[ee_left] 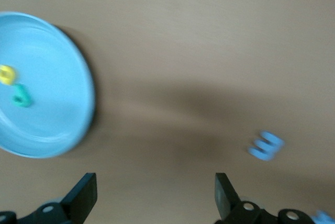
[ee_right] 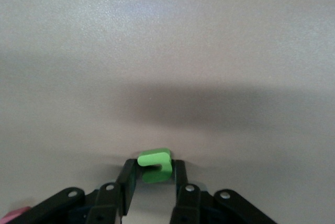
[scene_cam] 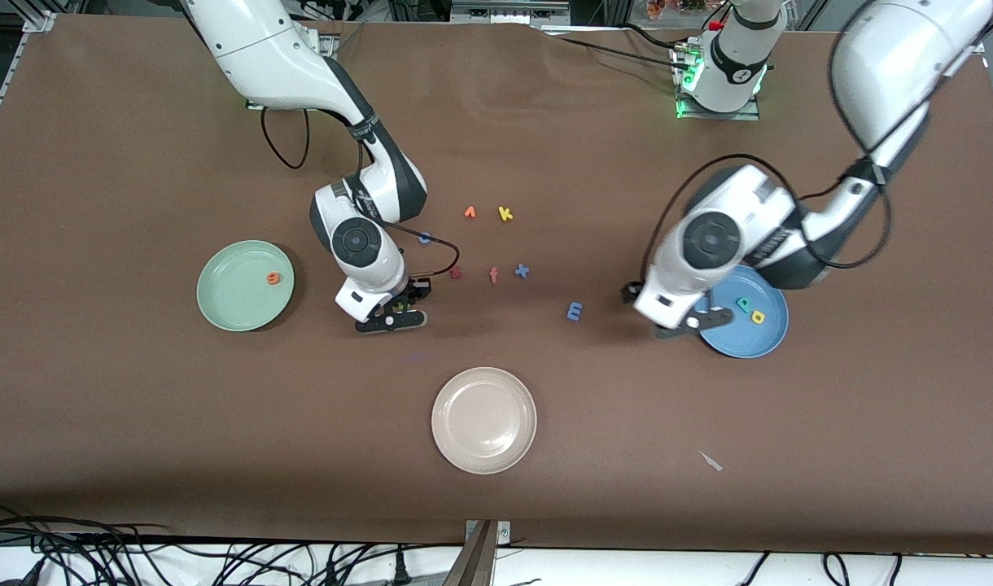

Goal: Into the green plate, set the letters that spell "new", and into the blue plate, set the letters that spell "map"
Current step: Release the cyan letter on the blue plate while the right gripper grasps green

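In the front view, the left pincer is hanging at the blue plate's rim. The orange e is lying in the green plate.

In the left wrist view, its fingers are standing wide apart, and the blue m is looking blurry.

In the right wrist view, the right pincer is squeezing the green n, partly hidden.

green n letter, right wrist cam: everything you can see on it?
The green n is a small bright-green letter, matte and foam-like, a curved hook shape with a flat face. It sits between the two black fingers of the right pincer, which close in on its sides. Brown table lies under it. In the front view the pincer largely hides it.
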You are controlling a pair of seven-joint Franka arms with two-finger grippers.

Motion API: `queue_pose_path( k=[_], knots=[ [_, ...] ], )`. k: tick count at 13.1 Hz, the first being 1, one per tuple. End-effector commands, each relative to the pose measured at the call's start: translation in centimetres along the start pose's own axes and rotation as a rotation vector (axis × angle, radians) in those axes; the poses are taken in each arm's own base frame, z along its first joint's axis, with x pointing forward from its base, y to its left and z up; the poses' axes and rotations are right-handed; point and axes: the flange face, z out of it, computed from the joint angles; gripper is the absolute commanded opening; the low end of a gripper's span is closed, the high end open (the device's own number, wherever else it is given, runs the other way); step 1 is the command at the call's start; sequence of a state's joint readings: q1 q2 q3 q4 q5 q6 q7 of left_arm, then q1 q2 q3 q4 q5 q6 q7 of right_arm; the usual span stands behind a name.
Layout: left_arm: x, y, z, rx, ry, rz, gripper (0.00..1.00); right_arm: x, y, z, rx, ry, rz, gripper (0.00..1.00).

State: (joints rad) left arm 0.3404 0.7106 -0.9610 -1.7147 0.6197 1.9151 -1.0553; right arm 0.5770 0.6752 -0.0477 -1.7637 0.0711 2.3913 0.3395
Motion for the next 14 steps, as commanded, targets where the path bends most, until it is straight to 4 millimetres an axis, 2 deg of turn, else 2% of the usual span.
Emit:
queue_pose_path(
  k=[1, 4, 7, 9, 10, 13, 14],
  knots=[
    [-1.3, 4.5, 1.1, -0.031, 0.062, 0.02, 0.99, 0.4, -0.4, 0.2, -0.002, 0.006, -0.003, 0.29],
    [-1.4, 8.9, 4.8, -0.011, 0.111, 0.058, 0.99, 0.5, -0.4, -0.1, 0.002, 0.009, -0.002, 0.21],
    [-0.8, 10.3, 7.4, -0.033, 0.086, 0.066, 0.99, 1.2, 0.2, -1.0, 0.007, 0.016, 0.004, 0.19],
    [-1.8, 11.7, 10.6, -0.047, 0.058, 0.093, 0.99, 1.3, 0.5, -1.3, 0.007, 0.016, 0.007, 0.17],
    [-1.6, 11.7, 11.6, -0.052, 0.05, 0.09, 0.97, 1.5, 1.4, -1.6, 0.002, 0.01, 0.01, 0.17],
    [-1.5, 11.6, 11.8, -0.05, 0.05, 0.112, 0.92, 2.2, 5.4, -4.3, -0.028, -0.009, -0.011, 0.17],
    [-1.5, 11.6, 11.9, -0.05, 0.048, 0.112, 0.87, 2.1, 6.5, -5.3, -0.037, -0.02, -0.015, 0.17]
  ],
)
